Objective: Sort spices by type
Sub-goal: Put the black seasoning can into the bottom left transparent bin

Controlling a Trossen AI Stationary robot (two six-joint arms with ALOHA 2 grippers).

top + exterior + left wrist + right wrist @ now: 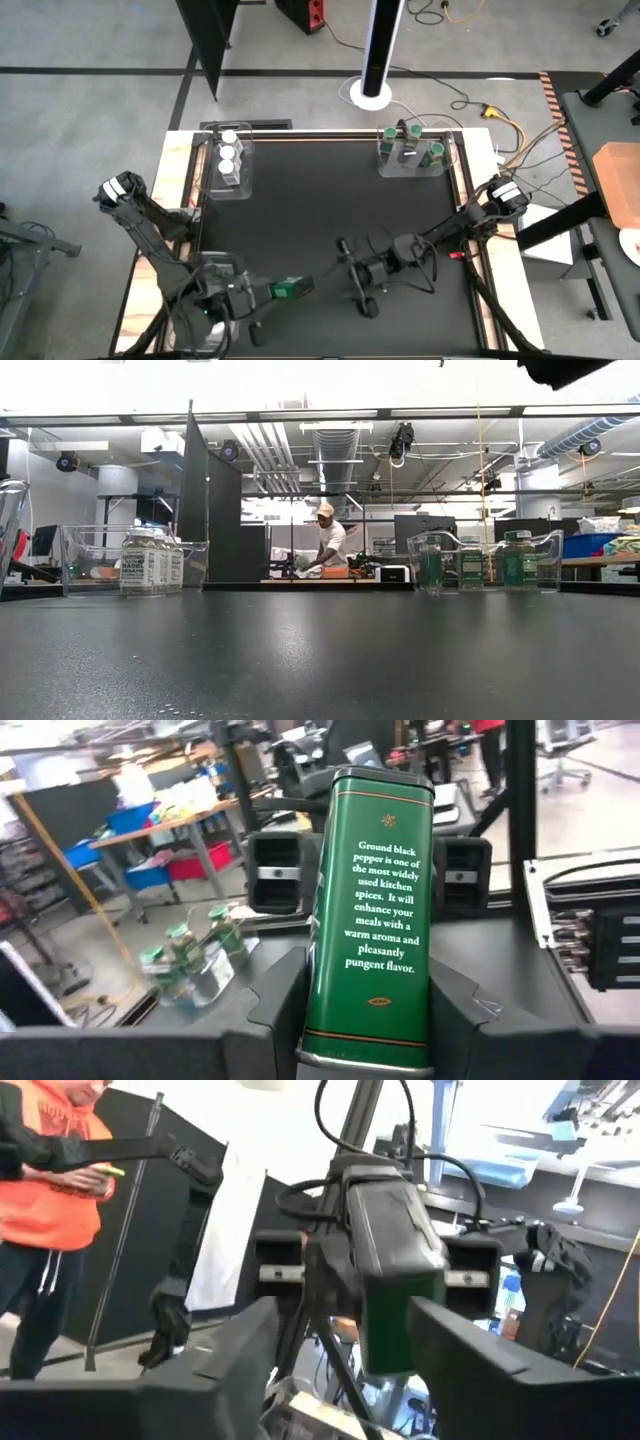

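Note:
A green pepper tin (292, 289), one of the spices, hangs level over the table's near part, with my left gripper (275, 290) shut on it. My right gripper (356, 278) stands open just to the tin's right and faces its free end (400, 1315) without touching it. At the far left, a clear tray (243, 178) holds white-lidded jars (228, 152). Green-lidded jars (412, 143) stand in another clear tray (415, 170) at the far right. Both groups show in the low view, the white-lidded jars (150, 565) and the green-lidded jars (470, 565). My left gripper pinches the tin's two narrow sides near its bottom end (365, 1020) between its two fingers (285, 1005). The fingers come level from the table's left and lie along the tin. The tin sticks out level past the fingertips toward the right gripper, clear of the table.
The black tabletop (320, 200) lies bare between the two trays and the arms. A dark panel (210, 40) and a white post (378, 50) stand behind the far edge. One person (328, 545) works far back in the room; another in orange (50, 1180) stands beyond the table.

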